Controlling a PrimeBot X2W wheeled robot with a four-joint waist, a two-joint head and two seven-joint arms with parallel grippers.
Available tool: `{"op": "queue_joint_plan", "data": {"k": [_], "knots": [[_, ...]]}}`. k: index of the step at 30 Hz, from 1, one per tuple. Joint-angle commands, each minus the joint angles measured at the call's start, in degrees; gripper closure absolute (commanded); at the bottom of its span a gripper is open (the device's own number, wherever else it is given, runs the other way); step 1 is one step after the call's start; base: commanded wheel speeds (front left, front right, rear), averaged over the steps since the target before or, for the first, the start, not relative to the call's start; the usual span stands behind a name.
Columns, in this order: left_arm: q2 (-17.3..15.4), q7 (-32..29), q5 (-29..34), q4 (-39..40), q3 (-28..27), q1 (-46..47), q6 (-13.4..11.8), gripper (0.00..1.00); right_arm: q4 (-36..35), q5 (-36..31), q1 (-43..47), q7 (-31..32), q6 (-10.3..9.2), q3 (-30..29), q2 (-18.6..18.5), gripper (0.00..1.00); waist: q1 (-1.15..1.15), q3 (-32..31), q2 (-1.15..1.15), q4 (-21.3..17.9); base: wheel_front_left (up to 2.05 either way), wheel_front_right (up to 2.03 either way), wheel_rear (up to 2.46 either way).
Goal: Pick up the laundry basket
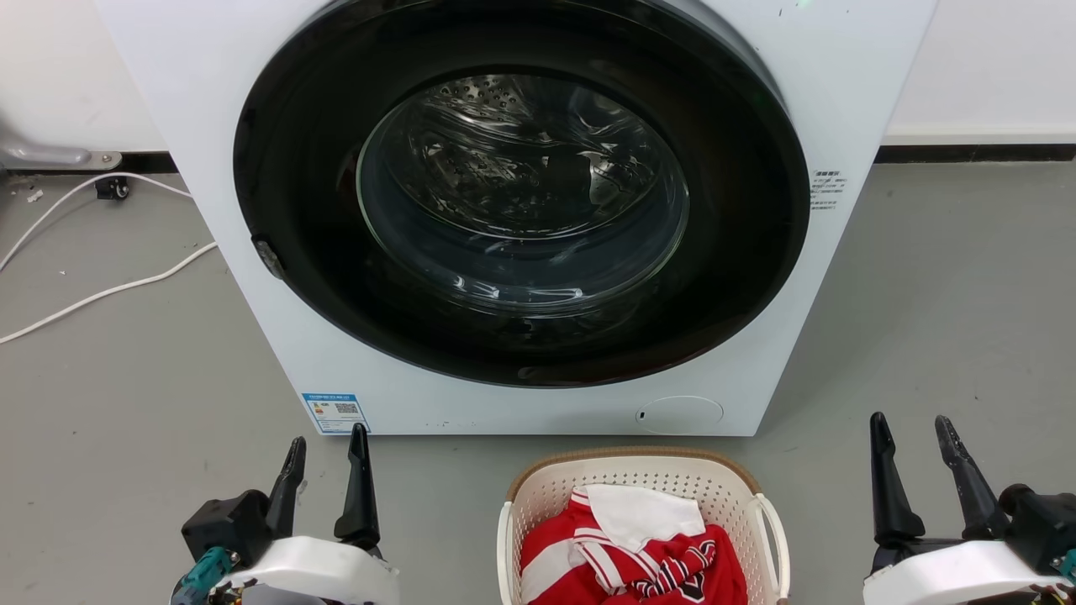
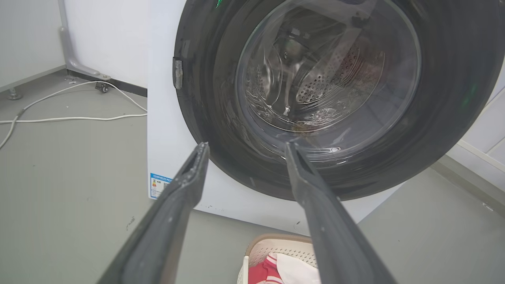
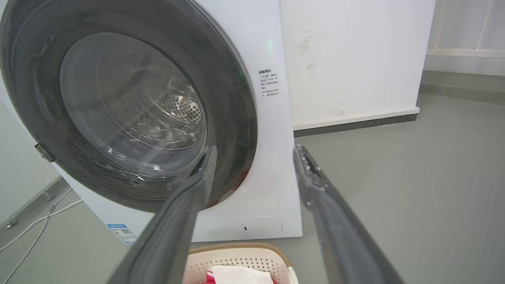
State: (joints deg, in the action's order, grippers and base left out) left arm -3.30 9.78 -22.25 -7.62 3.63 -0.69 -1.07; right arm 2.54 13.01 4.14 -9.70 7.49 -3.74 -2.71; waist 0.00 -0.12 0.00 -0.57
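The laundry basket (image 1: 538,491), cream with a brown rim and white loop handles, stands on the grey floor just in front of the washer, at the bottom centre of the head view. Red-and-white clothes (image 1: 630,546) fill it. The basket's far rim (image 2: 276,241) peeks in at the bottom of the left wrist view, and the rim (image 3: 240,249) shows in the right wrist view too. My left gripper (image 1: 326,440) is open, well left of the basket. My right gripper (image 1: 912,428) is open, well right of it. Neither touches anything.
A white front-loading washer (image 1: 210,101) with a shut dark round door (image 1: 521,193) rises straight ahead. White cables (image 1: 109,290) lie on the floor at the left. Bare grey floor (image 1: 950,302) stretches on both sides of the washer; a white wall (image 3: 355,59) stands at the right.
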Motion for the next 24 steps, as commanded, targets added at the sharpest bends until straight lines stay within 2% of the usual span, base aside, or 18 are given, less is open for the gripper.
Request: {"op": "queue_joint_plan", "data": {"k": [1, 24], "knots": [[-0.39, 0.44, 1.22, 0.39, 0.27, -0.04, -0.27, 0.00, -0.70, -1.45, 0.50, -0.53, 0.00, 0.06, -0.23, 0.00, 0.00, 0.00, 0.00, 0.01, 0.00, 0.00, 0.00], [-0.69, 3.26, 12.62, 0.51, 1.53, -1.61, -2.01, 0.00, -1.84, -12.80, 2.54, -3.43, -0.01, -0.75, -0.26, 0.00, 0.00, -0.14, 0.00, 0.08, 0.00, 0.00, 0.00]]}}
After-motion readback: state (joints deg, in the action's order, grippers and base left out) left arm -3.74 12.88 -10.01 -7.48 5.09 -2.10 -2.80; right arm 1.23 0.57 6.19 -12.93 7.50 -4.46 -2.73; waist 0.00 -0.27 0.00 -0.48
